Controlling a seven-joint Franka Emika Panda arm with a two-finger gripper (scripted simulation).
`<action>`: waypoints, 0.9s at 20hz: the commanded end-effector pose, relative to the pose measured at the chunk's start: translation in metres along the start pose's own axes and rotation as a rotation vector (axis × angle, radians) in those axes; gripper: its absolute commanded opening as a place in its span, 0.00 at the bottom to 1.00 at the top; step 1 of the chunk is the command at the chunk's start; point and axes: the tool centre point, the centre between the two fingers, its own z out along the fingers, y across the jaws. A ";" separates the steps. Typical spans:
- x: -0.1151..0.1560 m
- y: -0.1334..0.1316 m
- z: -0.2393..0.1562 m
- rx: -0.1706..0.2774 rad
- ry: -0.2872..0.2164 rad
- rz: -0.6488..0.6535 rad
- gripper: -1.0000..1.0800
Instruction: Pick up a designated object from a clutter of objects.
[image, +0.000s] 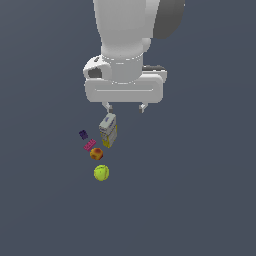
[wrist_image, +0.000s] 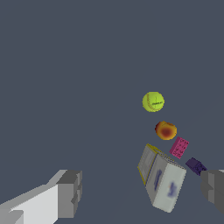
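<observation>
The red-orange fruit (image: 96, 154) lies on the grey floor between the yellow-green ball (image: 101, 173) and the flat pink block (image: 89, 145). In the wrist view the fruit (wrist_image: 166, 130) sits beside the ball (wrist_image: 153, 102) and the pink block (wrist_image: 179, 147). My gripper (image: 125, 107) is open and empty, well above the clutter, with the fruit lower and toward the exterior view's left. Its fingers (wrist_image: 70, 193) stand wide apart in the wrist view.
A yellow-and-grey box (image: 108, 130) stands upright just under the gripper's right finger, on the left in the exterior view; it also shows in the wrist view (wrist_image: 162, 177). A small dark purple block (image: 83, 134) lies next to the pink block, and shows in the wrist view (wrist_image: 195, 166).
</observation>
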 end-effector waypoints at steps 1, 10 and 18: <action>0.000 0.000 0.000 0.000 0.000 0.000 0.96; 0.002 -0.017 -0.013 0.008 0.030 -0.056 0.96; 0.003 -0.017 -0.013 0.008 0.031 -0.067 0.96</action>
